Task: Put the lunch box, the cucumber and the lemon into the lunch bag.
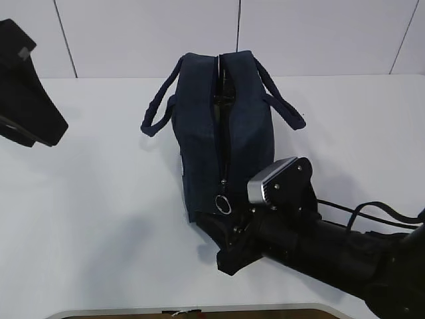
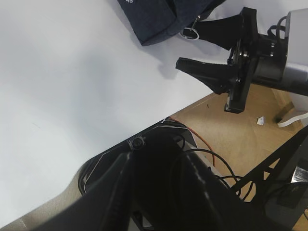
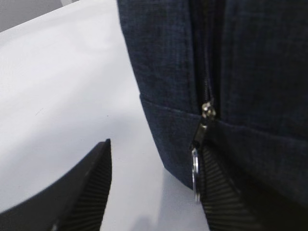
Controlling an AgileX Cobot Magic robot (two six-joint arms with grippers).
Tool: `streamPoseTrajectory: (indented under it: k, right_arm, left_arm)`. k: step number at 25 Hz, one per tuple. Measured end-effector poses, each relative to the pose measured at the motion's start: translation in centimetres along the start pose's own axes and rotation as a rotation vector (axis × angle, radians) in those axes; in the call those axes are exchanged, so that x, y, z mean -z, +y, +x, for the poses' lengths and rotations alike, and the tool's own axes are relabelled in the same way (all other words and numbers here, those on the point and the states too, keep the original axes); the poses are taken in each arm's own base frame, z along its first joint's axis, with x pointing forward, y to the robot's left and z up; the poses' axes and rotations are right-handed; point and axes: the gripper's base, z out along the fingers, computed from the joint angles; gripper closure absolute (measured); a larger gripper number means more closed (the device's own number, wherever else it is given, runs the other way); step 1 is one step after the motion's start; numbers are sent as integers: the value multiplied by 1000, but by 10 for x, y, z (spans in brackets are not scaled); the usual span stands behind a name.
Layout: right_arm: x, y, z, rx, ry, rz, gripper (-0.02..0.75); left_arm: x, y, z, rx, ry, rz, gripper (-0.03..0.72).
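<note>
Right claw (image 1: 222,242) low at the near end of the lunch bag (image 1: 222,126), fingers spread wide. In my right wrist view one ribbed finger (image 3: 82,192) stands clear over bare counter (image 3: 57,96); the other sits beneath the bag's corner, just beside the metal ring pull (image 3: 195,171). I cannot tell if it touches the ring. Nothing is gripped.

Ring pull hangs at the near end of the zipper (image 1: 221,119). Zipper runs along the bag's top away from me, drawn together along the near stretch, gaping a little toward the far end.

Bag stands upright mid-counter, dark navy, one loop handle (image 1: 159,100) drooping to each side.

My left arm (image 1: 26,86) is parked at the far left, well apart from the bag. Its claw is visible at the top left of the high view.

Lunch box, cucumber, lemon: none visible.

Beyond the bag, a pale panelled wall (image 1: 133,33).
</note>
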Motion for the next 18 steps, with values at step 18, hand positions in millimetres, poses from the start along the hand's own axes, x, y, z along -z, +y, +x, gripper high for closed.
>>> streamPoseTrajectory:
  k: [18]
  right_arm:
    - [0,-2,4,-6,46,18,475]
  left_arm:
    - [0,-1,0,4,1,12,449]
